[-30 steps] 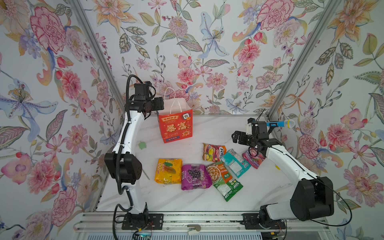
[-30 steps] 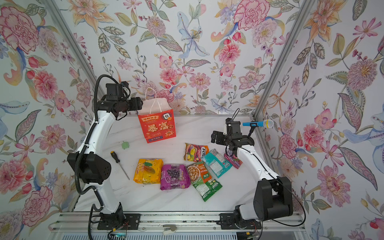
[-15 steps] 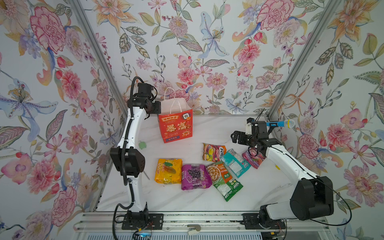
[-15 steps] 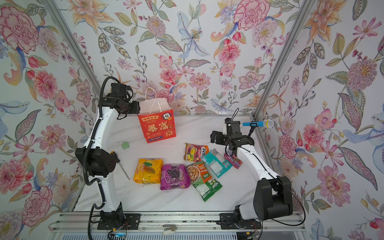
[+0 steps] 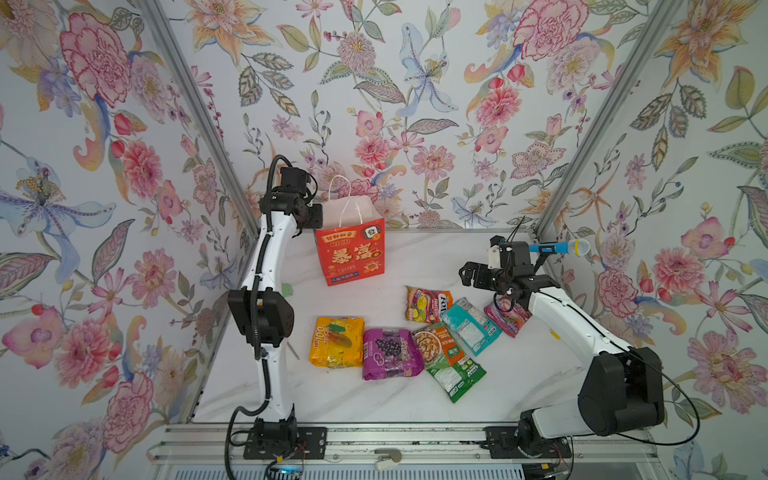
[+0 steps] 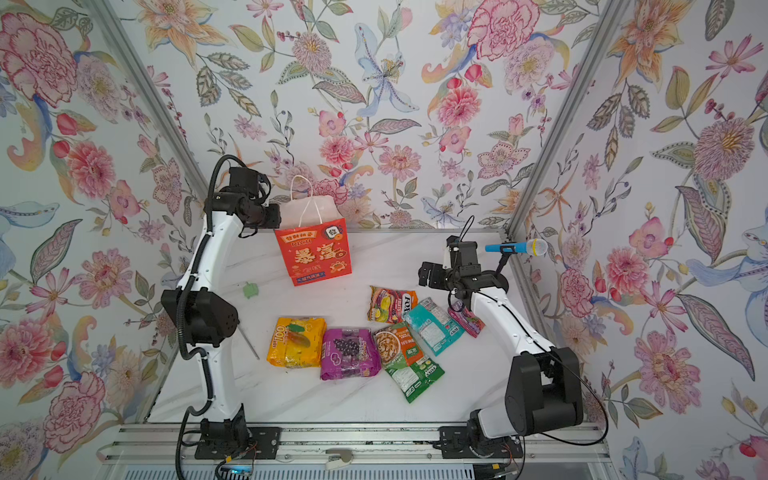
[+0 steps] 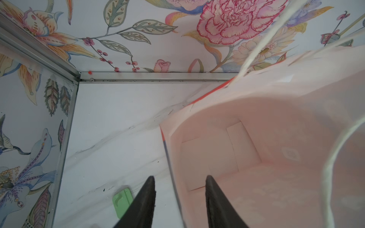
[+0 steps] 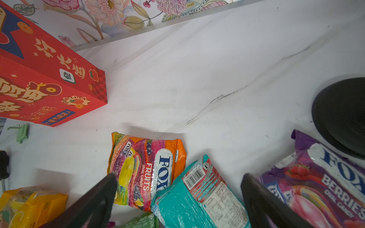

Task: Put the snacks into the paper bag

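The red-orange paper bag (image 5: pixel 351 257) (image 6: pixel 316 257) stands upright and open at the back. My left gripper (image 5: pixel 318 216) (image 7: pixel 179 177) is at its left rim, open, one finger outside and one inside the white interior (image 7: pixel 256 150), the side wall between them. Several snacks lie in front: yellow-orange (image 5: pixel 336 341), purple (image 5: pixel 388 353), orange-green (image 5: pixel 442 353), teal (image 5: pixel 467 326) (image 8: pixel 197 197), fruit-printed (image 5: pixel 428 303) (image 8: pixel 146 167) and a berry packet (image 5: pixel 505 313) (image 8: pixel 316 187). My right gripper (image 5: pixel 467 274) (image 8: pixel 178 175) hangs open above the teal and fruit packets, holding nothing.
A small green blob (image 5: pixel 286 287) (image 7: pixel 121 201) lies left of the bag, and a screwdriver (image 6: pixel 248 340) by the left arm. A blue-yellow microphone (image 5: pixel 561 248) stands at the right wall on a black base (image 8: pixel 341 114). Flowered walls close three sides.
The left gripper has swung round to the bag's left rim and its jaws have narrowed around the side wall. The right arm and the snacks have not moved.
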`<state>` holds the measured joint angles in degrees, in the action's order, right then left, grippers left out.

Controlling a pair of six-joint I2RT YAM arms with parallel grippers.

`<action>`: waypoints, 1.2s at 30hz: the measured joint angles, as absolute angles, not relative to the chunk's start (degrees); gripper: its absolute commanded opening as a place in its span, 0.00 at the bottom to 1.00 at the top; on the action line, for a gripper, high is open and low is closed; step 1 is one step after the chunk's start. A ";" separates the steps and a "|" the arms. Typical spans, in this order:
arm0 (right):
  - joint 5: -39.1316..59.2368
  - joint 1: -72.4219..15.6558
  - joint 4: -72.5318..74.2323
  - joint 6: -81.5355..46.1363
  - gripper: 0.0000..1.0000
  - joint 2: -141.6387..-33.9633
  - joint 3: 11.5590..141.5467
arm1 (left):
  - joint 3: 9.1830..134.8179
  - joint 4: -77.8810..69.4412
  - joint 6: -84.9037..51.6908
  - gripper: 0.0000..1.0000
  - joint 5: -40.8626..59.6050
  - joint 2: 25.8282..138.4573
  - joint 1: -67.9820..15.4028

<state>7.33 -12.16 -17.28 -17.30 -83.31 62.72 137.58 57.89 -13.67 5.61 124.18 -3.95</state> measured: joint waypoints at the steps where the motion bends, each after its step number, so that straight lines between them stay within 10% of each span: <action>1: 7.31 -12.27 -17.28 -17.30 1.00 -83.31 62.72 | 137.58 57.93 -13.61 0.33 5.61 124.29 -3.95; 12: 7.62 -12.75 -16.95 -17.32 1.00 -83.81 62.72 | 130.87 56.42 -13.56 0.10 5.52 121.40 -3.95; 25: 10.09 -19.90 -15.79 -19.59 0.99 -86.76 68.71 | 107.50 46.17 -18.57 0.10 5.28 102.50 -3.92; 30: 10.79 -25.45 -14.92 -21.67 0.98 -88.42 75.05 | 95.13 39.70 -22.33 0.19 5.17 93.32 -3.92; 36: 11.22 -31.62 -13.13 -24.95 0.99 -90.61 79.07 | 86.89 35.42 -24.88 0.69 5.15 84.73 -3.57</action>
